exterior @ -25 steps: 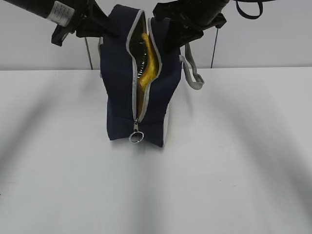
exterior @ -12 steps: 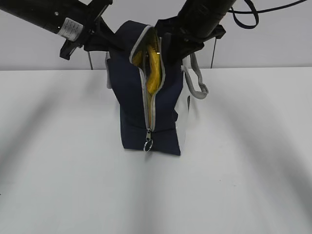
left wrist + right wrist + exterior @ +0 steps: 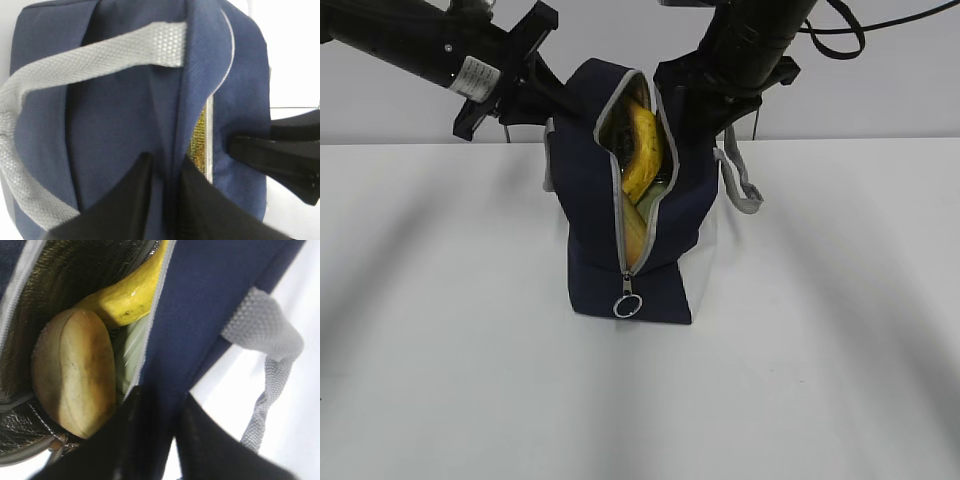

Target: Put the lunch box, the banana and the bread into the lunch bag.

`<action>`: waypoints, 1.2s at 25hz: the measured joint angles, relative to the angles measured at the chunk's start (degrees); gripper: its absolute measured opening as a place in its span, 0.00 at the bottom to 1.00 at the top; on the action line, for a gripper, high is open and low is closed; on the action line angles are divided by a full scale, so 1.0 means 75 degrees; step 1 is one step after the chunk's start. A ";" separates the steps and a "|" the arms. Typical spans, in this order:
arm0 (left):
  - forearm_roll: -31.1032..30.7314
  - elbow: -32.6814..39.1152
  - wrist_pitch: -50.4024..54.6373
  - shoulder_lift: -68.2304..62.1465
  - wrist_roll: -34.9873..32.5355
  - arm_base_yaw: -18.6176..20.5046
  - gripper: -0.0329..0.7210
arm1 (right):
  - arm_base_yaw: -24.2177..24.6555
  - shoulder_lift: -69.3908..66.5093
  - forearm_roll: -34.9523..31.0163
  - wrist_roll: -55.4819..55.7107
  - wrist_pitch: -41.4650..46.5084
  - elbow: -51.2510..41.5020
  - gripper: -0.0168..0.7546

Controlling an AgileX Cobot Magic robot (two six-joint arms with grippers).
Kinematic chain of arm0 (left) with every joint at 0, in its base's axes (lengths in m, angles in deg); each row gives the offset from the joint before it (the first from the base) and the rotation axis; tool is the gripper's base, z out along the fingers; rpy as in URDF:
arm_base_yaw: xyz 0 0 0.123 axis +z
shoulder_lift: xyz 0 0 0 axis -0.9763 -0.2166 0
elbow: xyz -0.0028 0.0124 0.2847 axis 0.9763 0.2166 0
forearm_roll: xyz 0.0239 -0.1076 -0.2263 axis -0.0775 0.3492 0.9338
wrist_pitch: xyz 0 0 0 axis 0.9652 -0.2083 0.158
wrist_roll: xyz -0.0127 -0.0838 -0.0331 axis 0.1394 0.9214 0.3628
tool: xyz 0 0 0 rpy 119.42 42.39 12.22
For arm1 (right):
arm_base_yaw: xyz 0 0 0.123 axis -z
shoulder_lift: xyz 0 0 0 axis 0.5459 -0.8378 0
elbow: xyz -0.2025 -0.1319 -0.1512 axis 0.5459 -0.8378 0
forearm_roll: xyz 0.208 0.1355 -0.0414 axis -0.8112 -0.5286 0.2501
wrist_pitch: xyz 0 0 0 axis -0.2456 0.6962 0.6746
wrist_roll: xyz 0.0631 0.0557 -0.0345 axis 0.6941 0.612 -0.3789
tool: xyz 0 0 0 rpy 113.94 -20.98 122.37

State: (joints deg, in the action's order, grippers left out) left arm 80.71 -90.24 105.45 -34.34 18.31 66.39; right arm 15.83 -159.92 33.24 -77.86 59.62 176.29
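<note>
Both grippers, left and right, pinch the dark navy fabric lunch bag by its rim. The curved yellow banana, golden-brown bread roll and sage-green lunch box lid sit inside. Judging by this, set it down evenly, keeping the mouth upright.

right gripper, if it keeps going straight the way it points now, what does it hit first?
Nothing to cross: the right gripper is already clamped on the lunch bag wall. Pushed further, its jaws would probably just slide deeper along that fabric, beside the bread; depth is unclear.
</note>
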 joint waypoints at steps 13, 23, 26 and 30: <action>-0.0085 0.0000 0.0967 0.0674 0.0000 0.0313 0.60 | -0.0114 0.1383 -0.0142 -0.0494 0.0074 0.0000 0.65; -0.1493 -0.0002 0.1874 0.1827 0.0000 0.0377 0.60 | -0.1578 0.2516 0.0766 -0.0569 0.0146 -0.0332 0.65; -0.1835 -0.0002 0.1927 0.2165 0.0016 0.0383 0.60 | -0.1633 0.2918 0.0785 -0.0511 0.0146 -0.0943 0.63; -0.1931 -0.0009 0.1970 0.2505 0.0030 0.0383 0.60 | -0.1633 0.3647 0.0874 -0.0493 0.0146 -0.2144 0.60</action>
State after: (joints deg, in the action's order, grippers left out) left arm 66.22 -90.30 120.23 -15.55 18.54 69.26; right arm 3.59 -132.56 39.79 -81.55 60.72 160.21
